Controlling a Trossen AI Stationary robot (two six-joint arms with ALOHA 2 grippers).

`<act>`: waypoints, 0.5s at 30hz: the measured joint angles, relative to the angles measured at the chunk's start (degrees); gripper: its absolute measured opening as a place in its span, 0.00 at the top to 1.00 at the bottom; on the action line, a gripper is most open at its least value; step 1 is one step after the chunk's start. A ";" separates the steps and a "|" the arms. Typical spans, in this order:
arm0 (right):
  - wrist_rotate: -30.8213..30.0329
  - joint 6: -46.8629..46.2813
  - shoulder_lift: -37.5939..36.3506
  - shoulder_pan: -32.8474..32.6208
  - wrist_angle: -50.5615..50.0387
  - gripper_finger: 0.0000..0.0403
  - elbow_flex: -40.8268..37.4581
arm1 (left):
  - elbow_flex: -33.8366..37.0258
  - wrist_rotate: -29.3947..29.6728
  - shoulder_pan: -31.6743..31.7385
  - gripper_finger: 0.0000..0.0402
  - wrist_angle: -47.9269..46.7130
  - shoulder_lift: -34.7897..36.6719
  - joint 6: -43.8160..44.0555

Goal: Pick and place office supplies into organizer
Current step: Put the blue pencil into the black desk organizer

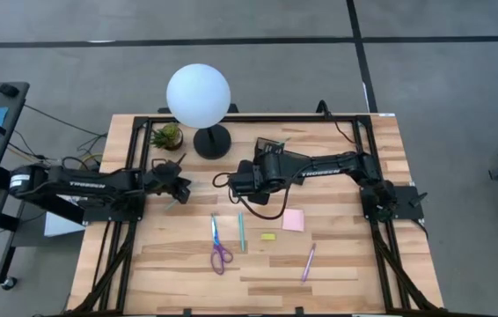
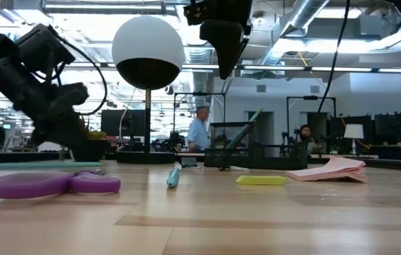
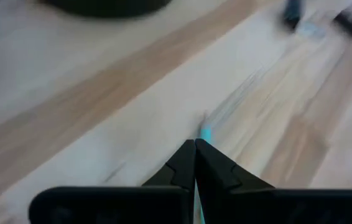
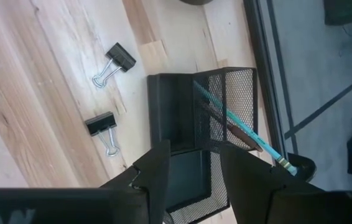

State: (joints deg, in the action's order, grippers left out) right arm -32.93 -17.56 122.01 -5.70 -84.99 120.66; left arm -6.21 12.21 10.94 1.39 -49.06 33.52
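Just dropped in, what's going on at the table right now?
The robot is sorting office supplies into the black organizer. The left gripper is shut on a teal pen low over the table's left side. The right gripper hangs open above the organizer, which already holds pens in its mesh cup. Two black binder clips lie beside it. The scissors, another teal pen, a yellow piece, the pink sticky pad and a purple pen are on the table.
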 joint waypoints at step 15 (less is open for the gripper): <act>-2.53 -2.16 0.23 -5.53 6.07 0.69 -0.04 | -0.03 5.18 -9.03 1.00 28.24 -12.96 -3.96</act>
State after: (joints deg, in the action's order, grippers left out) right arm -35.46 -19.73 122.23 -11.23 -78.92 120.62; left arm -6.24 17.39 1.91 29.64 -62.02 29.56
